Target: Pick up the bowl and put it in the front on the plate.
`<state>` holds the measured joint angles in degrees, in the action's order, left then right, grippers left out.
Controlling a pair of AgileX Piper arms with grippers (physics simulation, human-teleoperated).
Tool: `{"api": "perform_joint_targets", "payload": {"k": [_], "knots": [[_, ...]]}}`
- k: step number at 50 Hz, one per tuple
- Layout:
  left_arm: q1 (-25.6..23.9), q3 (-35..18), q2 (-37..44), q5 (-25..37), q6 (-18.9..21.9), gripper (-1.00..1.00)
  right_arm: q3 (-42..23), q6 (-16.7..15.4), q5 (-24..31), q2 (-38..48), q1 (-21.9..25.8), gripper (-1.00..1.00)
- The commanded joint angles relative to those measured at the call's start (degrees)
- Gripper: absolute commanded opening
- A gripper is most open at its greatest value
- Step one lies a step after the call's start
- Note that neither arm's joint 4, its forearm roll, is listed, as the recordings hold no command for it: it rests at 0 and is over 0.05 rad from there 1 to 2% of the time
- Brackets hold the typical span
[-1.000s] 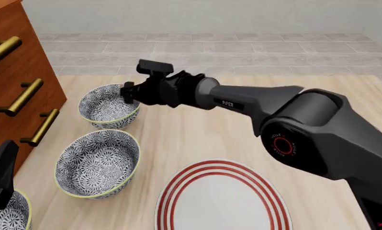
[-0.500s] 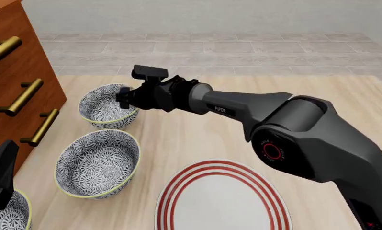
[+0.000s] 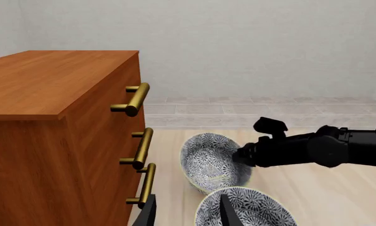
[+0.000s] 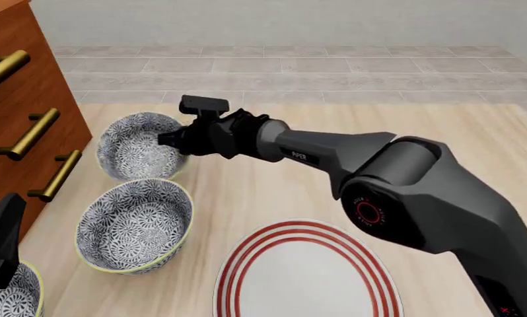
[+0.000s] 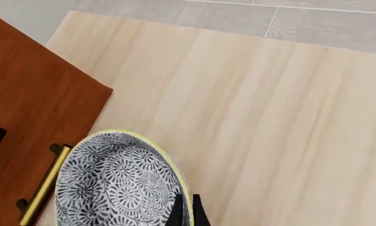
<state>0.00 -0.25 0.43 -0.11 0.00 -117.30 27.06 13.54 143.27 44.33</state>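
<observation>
Item, nearest the table's near edge: the plate (image 4: 306,272), flat, white with red rings, lying bare with its near part cut off by the frame; nothing rests on it. Item, at the near left corner: the left gripper (image 3: 186,213), idle above a partly seen bowl (image 4: 15,294), fingers parted by a moderate gap and holding nothing. Item, along the left edge, just beyond: the middle bowl (image 4: 136,224), upright on the table (image 4: 440,125), untouched. Item, farther along the same edge, close to the wooden drawer cabinet (image 4: 21,109) with its brass handles: the bowl (image 4: 140,154), the farthest of the three and the one judged to be the task's own; it sits tipped, its opening turned toward the camera, its right side lifted, its base seemingly in contact with or barely off the table. Item: the right gripper (image 4: 177,140), reaching across from the right side of the table, fingers pinched narrow over that bowl's right-hand rim, one inside the wall and one outside as the right wrist view shows (image 5: 186,213). Status, as a judgement: the grasp is made and the lift is just starting; carrying the bowl back toward the near edge, lowering it onto the plate and releasing all remain. A rim pinch on a tilted bowl may let it swing or slip in transit.
</observation>
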Motion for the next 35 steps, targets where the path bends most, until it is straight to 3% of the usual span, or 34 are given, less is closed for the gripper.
{"api": "perform_joint_targets", "payload": {"k": [1,35], "knots": [[0.00,0.00,0.00,0.00,0.00,1.00,-0.90,-0.26,0.42,0.47,-0.13,-1.00],[0.00,0.00,0.00,0.00,0.00,1.00,-8.56,-1.04,3.89,0.75,-1.28,-1.00]]}}
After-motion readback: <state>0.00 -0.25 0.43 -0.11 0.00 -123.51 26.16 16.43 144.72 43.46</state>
